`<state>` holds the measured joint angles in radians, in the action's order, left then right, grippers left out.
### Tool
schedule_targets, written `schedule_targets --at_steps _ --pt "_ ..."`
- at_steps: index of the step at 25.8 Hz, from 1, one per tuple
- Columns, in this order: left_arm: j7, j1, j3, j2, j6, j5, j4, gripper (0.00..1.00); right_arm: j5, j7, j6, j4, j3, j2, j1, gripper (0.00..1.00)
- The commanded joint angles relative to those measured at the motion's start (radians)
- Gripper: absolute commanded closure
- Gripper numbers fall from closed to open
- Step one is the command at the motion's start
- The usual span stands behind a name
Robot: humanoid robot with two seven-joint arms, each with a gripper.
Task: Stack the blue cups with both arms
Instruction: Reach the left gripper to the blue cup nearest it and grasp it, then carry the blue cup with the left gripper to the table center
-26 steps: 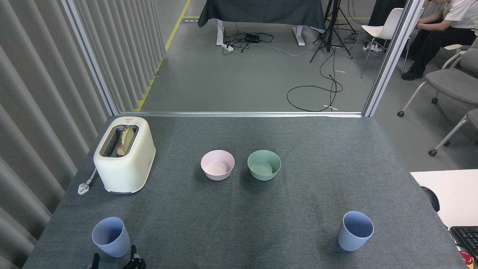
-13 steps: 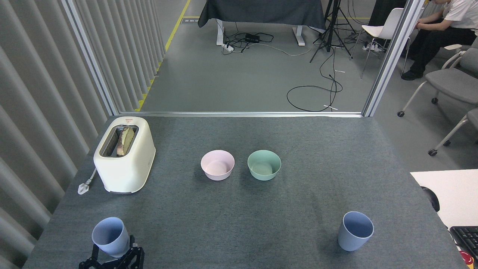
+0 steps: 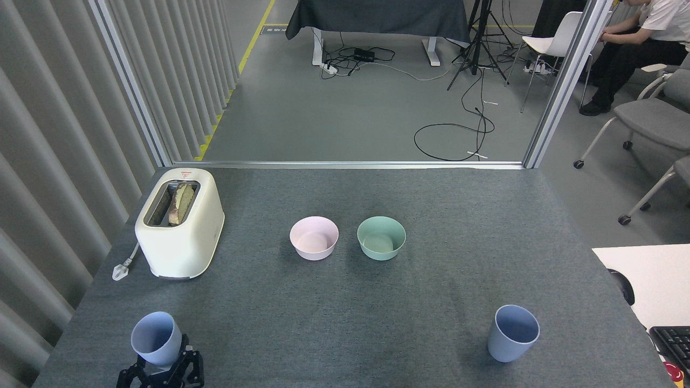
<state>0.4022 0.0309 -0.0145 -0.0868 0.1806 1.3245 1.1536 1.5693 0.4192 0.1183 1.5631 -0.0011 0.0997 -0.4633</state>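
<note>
While right cup (image 3: pixel 512 333) unmoved, left hand (image 3: pixel 161 369) now clamps left cup (image 3: pixel 156 339), raised

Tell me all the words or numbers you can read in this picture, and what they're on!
None can be read.
Toaster: a small red mark on its top far edge, too small to read.
Floor sign by the yellow line: pale marks, too blurred to read.
Keyboard: keys too small to read.
Cups, bowls and left gripper: no writing visible.
</note>
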Motion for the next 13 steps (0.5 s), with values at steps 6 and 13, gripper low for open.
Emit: schedule_targets --at_steps 6,13 --pt "-0.029 0.03 0.214 0.015 -0.004 0.056 0.169 0.37 0.002 0.0 0.0 -0.002 0.007 0.0 0.0 0.0" --pt "-0.037 -0.071 0.438 0.121 -0.01 0.206 0.066 0.35 0.002 0.0 -0.009 -0.002 0.01 0.0 -0.002 0.0"
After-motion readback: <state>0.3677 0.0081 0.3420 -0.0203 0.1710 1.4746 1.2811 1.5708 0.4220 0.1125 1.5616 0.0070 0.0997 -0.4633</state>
